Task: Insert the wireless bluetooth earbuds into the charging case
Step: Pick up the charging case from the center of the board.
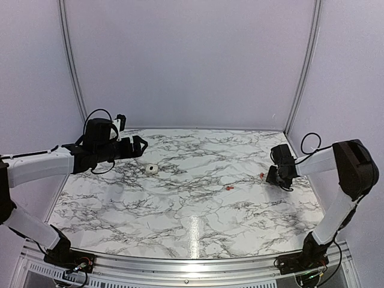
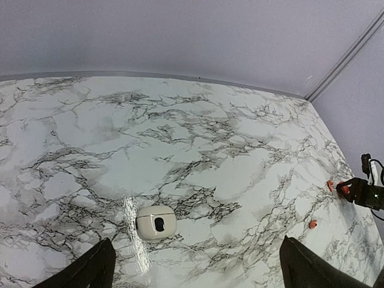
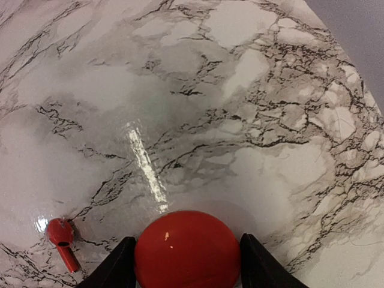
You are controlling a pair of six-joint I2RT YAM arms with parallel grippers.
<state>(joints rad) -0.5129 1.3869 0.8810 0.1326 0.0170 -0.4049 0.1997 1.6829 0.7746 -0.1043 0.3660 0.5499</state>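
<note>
Bare white-and-grey marble tabletop [image 1: 180,210] was open across the middle. The only thing there was one tiny red plastic earbud [image 1: 229,188]. Far left, a small white rounded plastic case [image 2: 156,222] lay just ahead of the left gripper [image 2: 196,252], fingers wide apart, with free marble all round it. On the right, the second red earbud [image 3: 62,237] lay just beside the right gripper [image 3: 187,237]. A glossy red round case [image 3: 187,255] filled the gap between its fingers. Lilac walls [image 1: 192,60] closed back and sides.

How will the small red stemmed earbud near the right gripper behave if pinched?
The small red stemmed earbud looks glossy, so it may slip when pinched. Its rounded head and thin stem suggest it could pivot or roll on the shiny marble table. Tiny beside the red domed case, it is probably very light.
</note>
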